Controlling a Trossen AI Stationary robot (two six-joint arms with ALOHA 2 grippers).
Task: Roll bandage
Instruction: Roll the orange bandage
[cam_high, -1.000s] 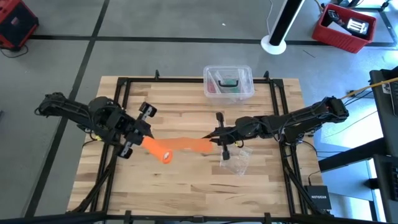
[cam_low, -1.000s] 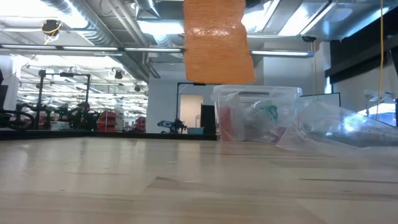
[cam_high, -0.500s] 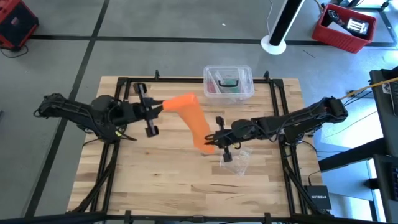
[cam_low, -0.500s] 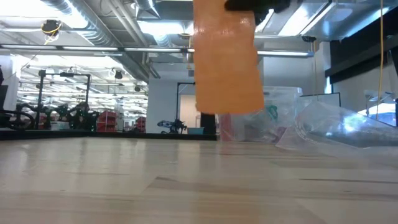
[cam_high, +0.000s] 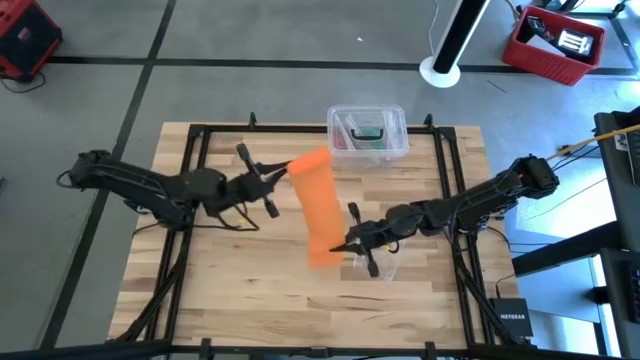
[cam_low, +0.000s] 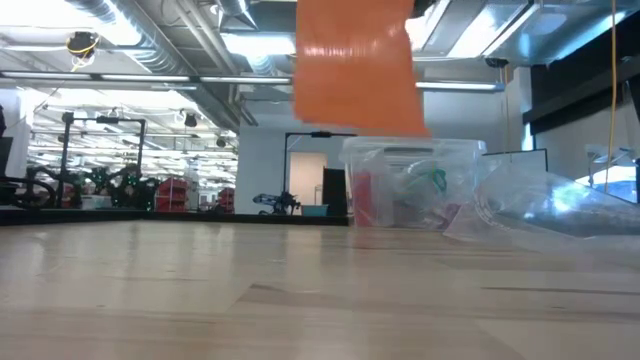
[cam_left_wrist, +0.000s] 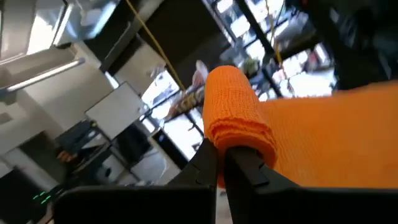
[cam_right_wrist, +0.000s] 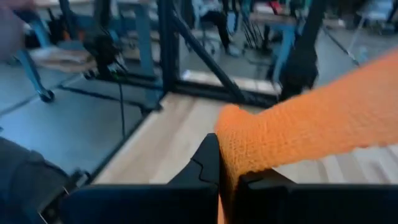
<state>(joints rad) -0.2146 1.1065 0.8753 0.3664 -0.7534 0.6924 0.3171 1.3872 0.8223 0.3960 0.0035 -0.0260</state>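
Observation:
The bright orange bandage (cam_high: 318, 210) hangs in the air as a flat band running from the table's far side to its near side, clear of the wood. It hangs at the top middle of the low view (cam_low: 355, 65). Its far end is wound into a small roll (cam_left_wrist: 236, 102). My left gripper (cam_high: 278, 178) is shut on that rolled end, left of the band. My right gripper (cam_high: 345, 247) is shut on the band's near end, right of the band. My left gripper pinches the bandage's rolled end (cam_left_wrist: 241, 135) between its two fingers (cam_left_wrist: 252, 168), coming roughly level from the table's left. The roll is lifted clear, and the band runs away from it toward my right gripper. My right gripper pinches the bandage's near, free end (cam_right_wrist: 245, 155) between its two fingers (cam_right_wrist: 208, 165), coming from the table's right, slanting down. The end is bunched at the fingers. The band is lifted clear of the table and rises toward the roll.
A clear plastic box (cam_high: 367, 132) with small items stands at the far middle, just beyond the roll; it also shows in the low view (cam_low: 410, 185). A crumpled clear bag (cam_high: 385, 266) lies under my right gripper. A black frame (cam_high: 200, 130) borders the table.
My left gripper has lowered the roll, carried it toward the far edge and then to the right, and turned about. My right gripper has gone toward the near edge. The band, which ran left to right, now runs far to near.

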